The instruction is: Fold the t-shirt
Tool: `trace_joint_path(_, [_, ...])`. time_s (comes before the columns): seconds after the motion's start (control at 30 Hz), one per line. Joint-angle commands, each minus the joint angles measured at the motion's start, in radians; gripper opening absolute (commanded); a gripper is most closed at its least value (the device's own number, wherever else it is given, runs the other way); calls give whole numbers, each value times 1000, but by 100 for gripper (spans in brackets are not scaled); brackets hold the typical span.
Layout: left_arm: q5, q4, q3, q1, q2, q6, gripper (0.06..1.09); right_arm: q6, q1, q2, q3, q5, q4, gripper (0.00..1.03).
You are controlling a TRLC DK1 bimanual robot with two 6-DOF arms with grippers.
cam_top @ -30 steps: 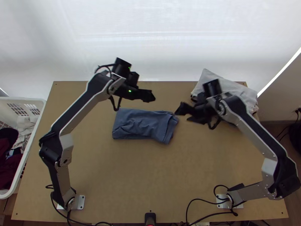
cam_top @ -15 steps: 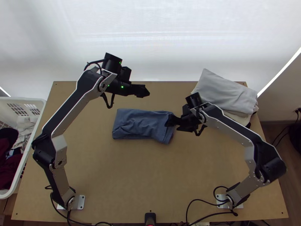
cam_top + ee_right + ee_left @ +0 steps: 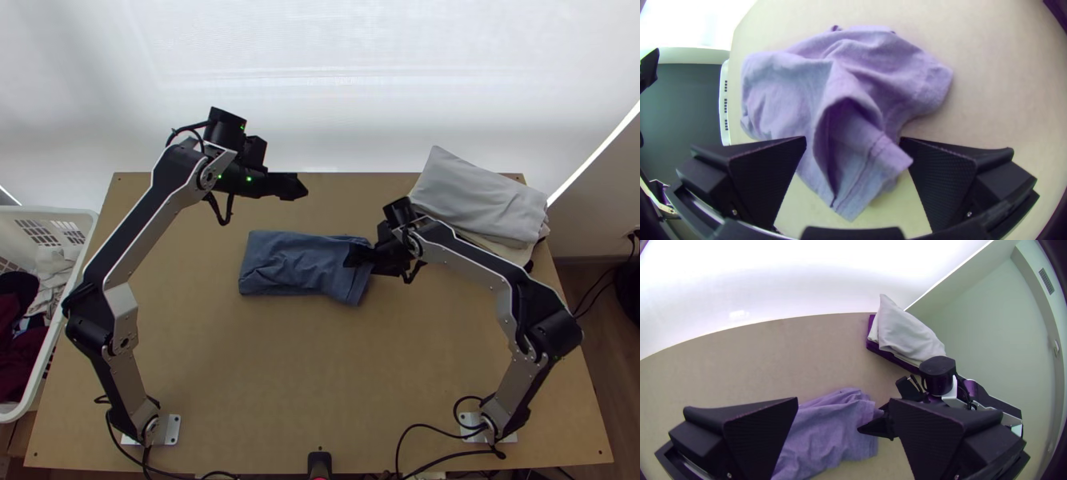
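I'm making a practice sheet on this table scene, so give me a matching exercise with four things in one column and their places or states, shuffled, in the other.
Things
1. Blue fabric t-shirt
2. Light grey folded cloth
3. White slotted plastic basket
4. Right black wide-fingered end effector

Places and states
A. Open, at the t-shirt's right end
B. At the far right corner of the wooden table
C. At the table's left edge, with clothes in it
D. In a rough rectangle, mid-table

Right pairs: 1-D, 2-B, 3-C, 4-A
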Motion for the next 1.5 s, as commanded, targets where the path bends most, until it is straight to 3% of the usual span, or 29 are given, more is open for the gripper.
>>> trace_joint_path(0.0, [-5, -5, -13, 3, -38, 15, 105, -6, -7, 53, 47, 3, 17, 99])
trace_joint_path(0.63, [-5, -6, 7, 43, -42, 21, 105, 17, 137, 206, 239, 31, 21, 98])
trace_joint_path(0.77, [-5, -11, 7, 48, -44, 18, 105, 21, 138, 202, 253, 28, 6, 71])
trace_joint_path(0.93, [-5, -12, 6, 54, -48, 18, 105, 12, 117, 160, 268, 28, 4, 2])
trace_joint_path(1.47, [-5, -12, 7, 72, -65, 17, 105, 69, -50, 10, 468, -44, -68, 3])
